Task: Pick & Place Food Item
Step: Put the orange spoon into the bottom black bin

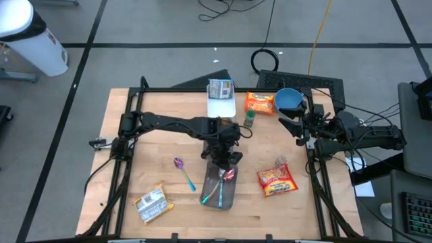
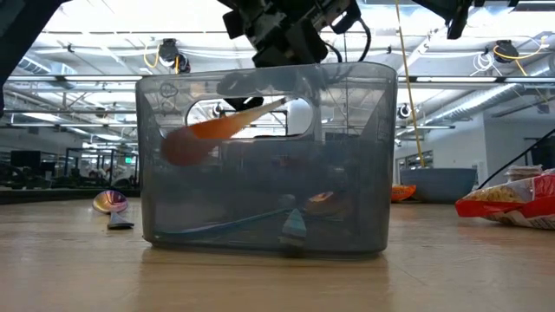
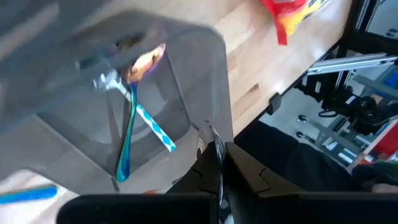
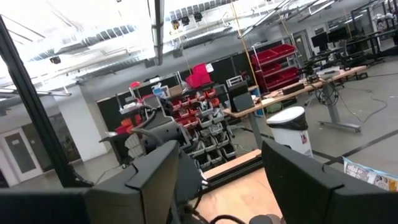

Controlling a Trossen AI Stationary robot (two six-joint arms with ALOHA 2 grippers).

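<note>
A grey see-through bin point(image 1: 219, 192) stands at the table's near middle; it also shows in the low view point(image 2: 264, 199) and the left wrist view point(image 3: 93, 56). Inside lie a gold-bowled teal spoon point(image 3: 127, 137) and a striped blue-white spoon point(image 3: 155, 127). My left gripper point(image 1: 225, 160) hangs over the bin's far end, shut on an orange spoon point(image 2: 217, 130) that slants down inside the bin. My right gripper point(image 1: 297, 125) waits open and empty at the table's right side, fingers partly apart point(image 4: 217, 186). My left gripper pinches the orange spoon near its handle's upper end point(image 2: 279, 105) between its two fingers, coming from above and pointing down. A thin pale tip point(image 3: 206, 132) pokes out past the shut fingers. The spoon hangs tilted, bowl point(image 2: 180, 147) low, above the bin's floor.
A purple spoon with a blue handle point(image 1: 181, 169) lies left of the bin. Snack packets lie at near left point(image 1: 150, 204), right of the bin point(image 1: 277, 181) and far right point(image 1: 259, 102). A blue bowl point(image 1: 289, 100), a white tray point(image 1: 220, 104) and a small green bottle point(image 1: 250, 119) stand at the far side.
</note>
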